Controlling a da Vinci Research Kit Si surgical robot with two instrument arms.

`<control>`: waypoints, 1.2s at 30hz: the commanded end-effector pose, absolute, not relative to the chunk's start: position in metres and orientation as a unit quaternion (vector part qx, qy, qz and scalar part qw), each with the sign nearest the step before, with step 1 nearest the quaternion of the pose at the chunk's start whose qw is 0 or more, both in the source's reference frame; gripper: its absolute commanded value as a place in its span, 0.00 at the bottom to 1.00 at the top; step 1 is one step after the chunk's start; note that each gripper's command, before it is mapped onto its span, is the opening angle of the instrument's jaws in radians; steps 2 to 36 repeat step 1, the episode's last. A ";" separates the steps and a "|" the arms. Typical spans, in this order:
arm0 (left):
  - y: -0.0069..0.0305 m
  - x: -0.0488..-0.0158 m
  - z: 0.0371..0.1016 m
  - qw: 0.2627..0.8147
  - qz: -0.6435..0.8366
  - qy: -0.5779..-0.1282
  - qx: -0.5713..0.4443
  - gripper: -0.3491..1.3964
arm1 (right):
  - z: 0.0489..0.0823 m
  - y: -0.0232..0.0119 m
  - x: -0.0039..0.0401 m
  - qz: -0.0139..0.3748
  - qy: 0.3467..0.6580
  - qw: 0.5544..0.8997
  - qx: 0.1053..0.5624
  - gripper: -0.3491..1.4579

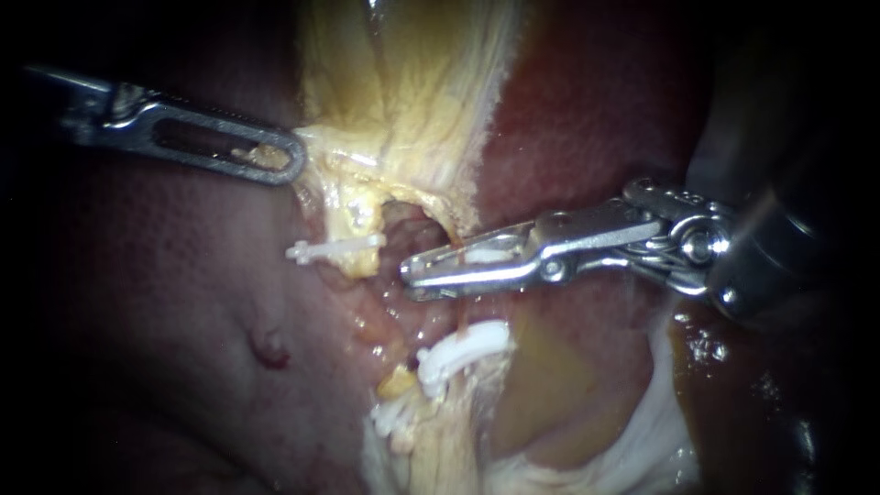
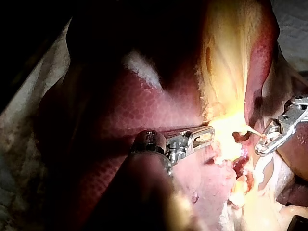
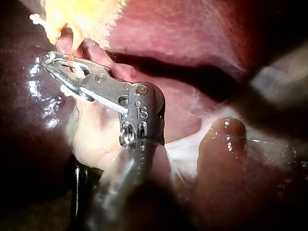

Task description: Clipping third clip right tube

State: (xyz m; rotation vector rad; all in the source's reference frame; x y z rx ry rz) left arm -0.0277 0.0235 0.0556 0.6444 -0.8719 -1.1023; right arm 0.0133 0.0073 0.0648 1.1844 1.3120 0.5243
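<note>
Right instrument [image 1: 429,271] is holding a white clip [image 1: 486,255] astride the right tube [image 1: 457,316], probably needing a square squeeze; left instrument [image 1: 275,158] is gripping yellow tissue [image 1: 323,147].

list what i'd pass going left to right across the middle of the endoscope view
left slotted metal instrument → small white plastic clip sitting on tissue → right silver instrument, its jaws closed on a second white clip
</note>
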 end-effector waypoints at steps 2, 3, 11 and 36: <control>0.0235 -0.0277 0.0556 0.716 -0.498 -0.394 0.291 0.00 | 0.0649 0.0072 0.0134 0.227 0.567 0.604 0.512 0.00; 0.0235 -0.0277 0.0556 0.716 -0.498 -0.394 0.291 0.00 | 0.0649 0.0072 0.0134 0.227 0.567 0.604 0.512 0.00; 0.0235 -0.0277 0.0556 0.716 -0.498 -0.394 0.291 0.00 | 0.0649 0.0072 0.0134 0.227 0.567 0.604 0.512 0.00; 0.0235 -0.0277 0.0556 0.716 -0.498 -0.394 0.291 0.00 | 0.0649 0.0072 0.0134 0.227 0.567 0.604 0.512 0.00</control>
